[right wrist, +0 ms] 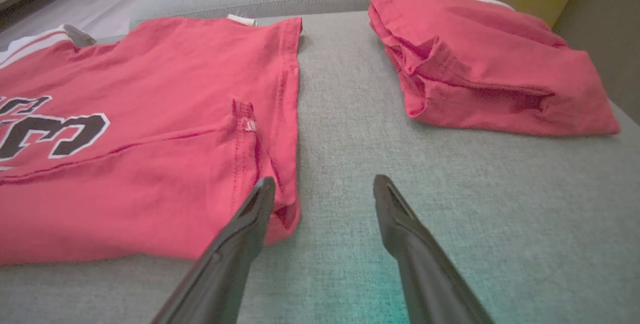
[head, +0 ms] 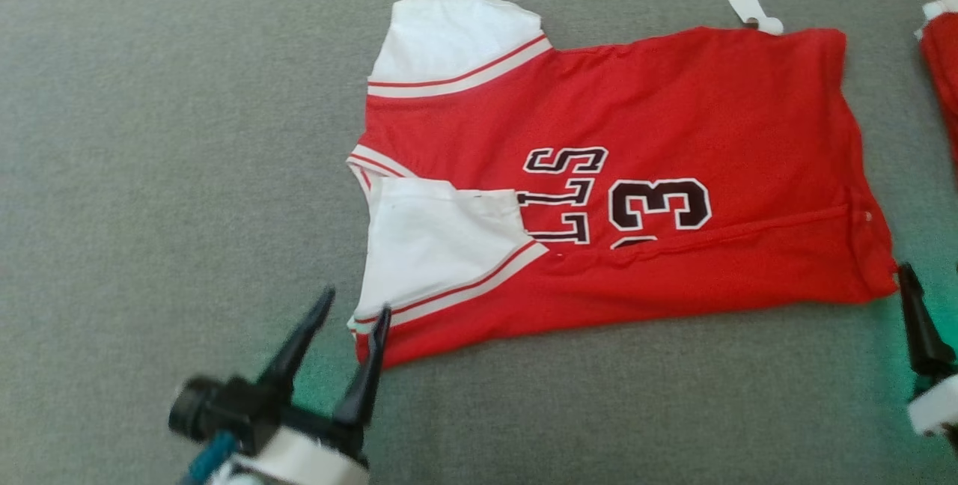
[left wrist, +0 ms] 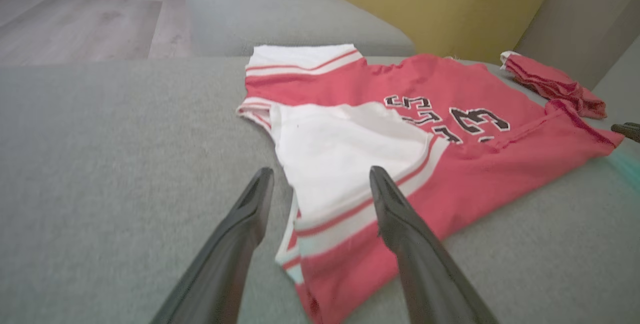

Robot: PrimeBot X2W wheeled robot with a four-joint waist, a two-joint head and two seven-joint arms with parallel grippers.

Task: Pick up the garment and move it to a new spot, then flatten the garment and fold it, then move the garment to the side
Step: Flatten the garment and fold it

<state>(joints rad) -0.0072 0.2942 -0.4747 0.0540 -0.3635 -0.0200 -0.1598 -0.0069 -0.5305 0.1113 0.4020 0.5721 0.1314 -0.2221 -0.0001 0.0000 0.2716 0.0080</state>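
Grey sofa seat [head: 150, 171], on which the red jersey [head: 673, 96] is laid flat at centre, near edge folded up, one white sleeve [head: 434, 245] turned over the front. A 2nd red garment [right wrist: 500, 79], folded, is seen beside the hem, apart. L gripper [head: 358, 302] is held released, fingers spread astride the shoulder corner. R gripper [right wrist: 325, 180] is likewise released, one finger above the hem corner. White tag [head: 752, 13] is seen at the far hem.

jersey [head: 673, 111]: soft matt red knit cloth, white sleeves same stuff, numbers look stitched on | sofa [head: 150, 171]: grey woven fabric, kinda coarse, matt | left hand [left wrist: 321, 173] + right hand [right wrist: 324, 181]: dark, smooth, slight sheen, plastic-looking | floor [left wrist: 75, 14]: pale wood-look planks | folded top [right wrist: 490, 79]: same matt red cloth
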